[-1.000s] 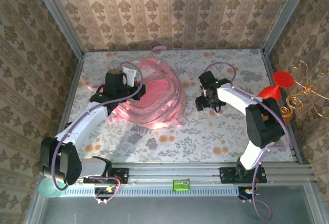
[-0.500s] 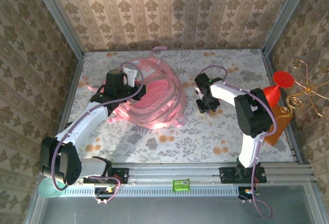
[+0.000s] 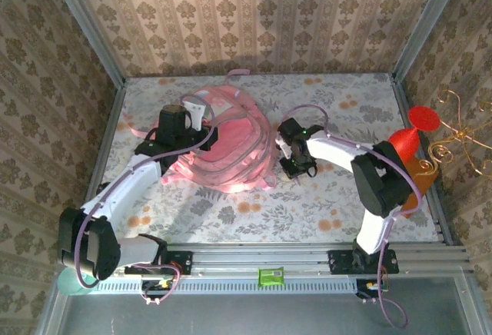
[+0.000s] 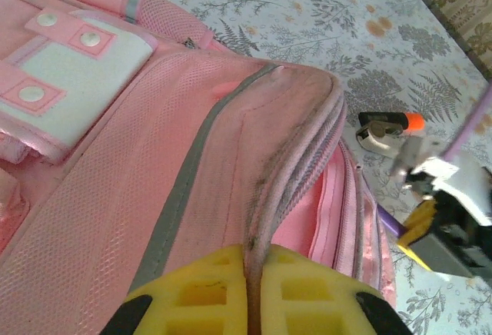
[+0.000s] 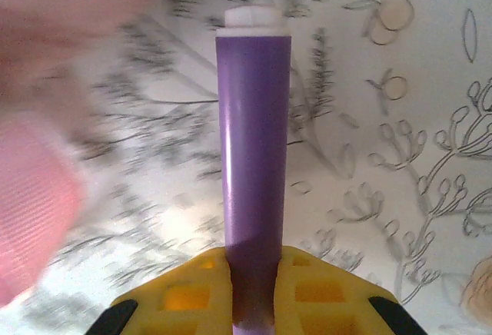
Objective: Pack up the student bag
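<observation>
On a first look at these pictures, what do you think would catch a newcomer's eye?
The big pink student bag lies left of centre in the top view, with the left tool pinching a fold of its rim. Just to its right, the right tool grips a purple marker.

Readable text: none, any view.
White patch (image 4: 73,81) on student bag (image 4: 200,189), upper left of left wrist view: plain white face, pink edging, no lettering.
Purple marker (image 5: 252,143), centre of right wrist view: barrel blank on the side shown.
Green tag (image 3: 270,276), bottom centre of top view, on the rail (image 3: 307,259): too small to read.
Orange-capped item (image 4: 388,125), right of left wrist view: no legible marks.
</observation>
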`<move>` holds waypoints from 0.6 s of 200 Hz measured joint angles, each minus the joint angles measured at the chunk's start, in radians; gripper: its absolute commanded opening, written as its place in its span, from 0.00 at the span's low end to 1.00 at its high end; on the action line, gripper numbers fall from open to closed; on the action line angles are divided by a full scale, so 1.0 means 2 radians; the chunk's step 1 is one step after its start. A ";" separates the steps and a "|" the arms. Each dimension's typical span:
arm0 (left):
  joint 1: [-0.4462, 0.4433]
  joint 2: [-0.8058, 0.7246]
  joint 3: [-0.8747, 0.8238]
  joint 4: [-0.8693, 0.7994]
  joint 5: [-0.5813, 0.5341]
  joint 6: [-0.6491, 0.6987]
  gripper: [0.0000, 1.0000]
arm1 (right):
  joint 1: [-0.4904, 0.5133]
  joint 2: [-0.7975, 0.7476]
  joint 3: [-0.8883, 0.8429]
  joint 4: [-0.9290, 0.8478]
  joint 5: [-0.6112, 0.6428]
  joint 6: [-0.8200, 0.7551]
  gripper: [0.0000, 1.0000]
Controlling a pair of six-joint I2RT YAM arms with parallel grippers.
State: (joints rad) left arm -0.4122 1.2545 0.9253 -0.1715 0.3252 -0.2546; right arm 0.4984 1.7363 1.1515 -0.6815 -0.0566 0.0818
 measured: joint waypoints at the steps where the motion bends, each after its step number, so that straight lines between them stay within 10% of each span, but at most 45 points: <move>1: 0.000 0.000 0.000 0.000 0.000 0.000 0.00 | 0.000 -0.002 0.000 0.000 -0.001 0.000 0.05; 54: -0.007 -0.016 -0.004 0.002 -0.004 -0.016 0.00 | 0.009 -0.159 -0.017 0.137 -0.128 0.114 0.05; 120: -0.016 -0.022 -0.004 0.023 0.000 -0.047 0.00 | 0.066 -0.019 -0.012 0.407 -0.220 0.423 0.11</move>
State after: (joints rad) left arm -0.4446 1.2106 0.9173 -0.1261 0.3244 -0.3489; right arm 0.6296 1.6993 1.1271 0.1322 -0.4965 0.9283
